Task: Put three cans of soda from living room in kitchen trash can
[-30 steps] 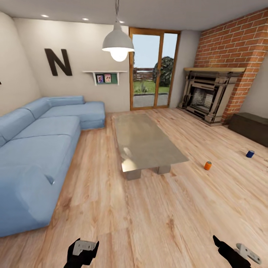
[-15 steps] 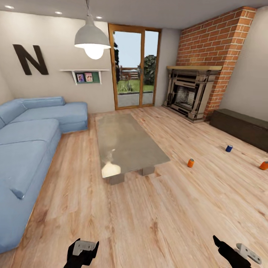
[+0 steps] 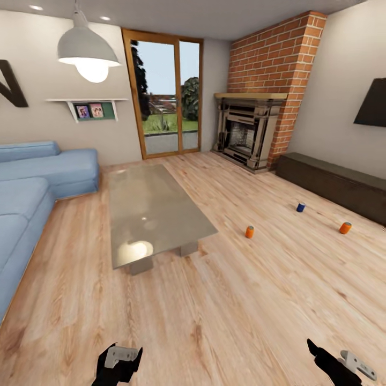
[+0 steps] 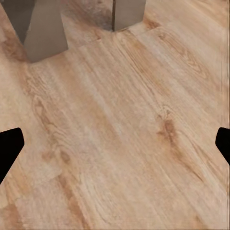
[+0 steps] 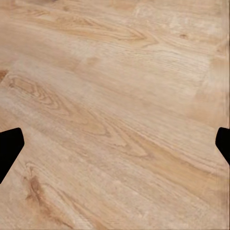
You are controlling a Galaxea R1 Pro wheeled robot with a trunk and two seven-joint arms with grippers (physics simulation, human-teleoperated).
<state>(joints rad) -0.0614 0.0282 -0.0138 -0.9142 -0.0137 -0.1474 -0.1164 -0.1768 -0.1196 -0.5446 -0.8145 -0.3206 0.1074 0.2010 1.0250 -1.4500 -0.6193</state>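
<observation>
Three cans stand upright on the wood-plank floor of the living room, right of the low table. The nearest orange can [image 3: 250,231] sits closest to the table's near right corner. A second orange can [image 3: 345,228] stands far to the right, near the long dark cabinet. Between them and a little farther back is a blue can [image 3: 301,207]. All three are well apart from one another, each showing a grey top.

The head camera looks forward and down across the living room from high up; both wrist cameras face the wood floor [image 3: 225,300] closely, the left also catching the coffee table [image 3: 150,212] legs
</observation>
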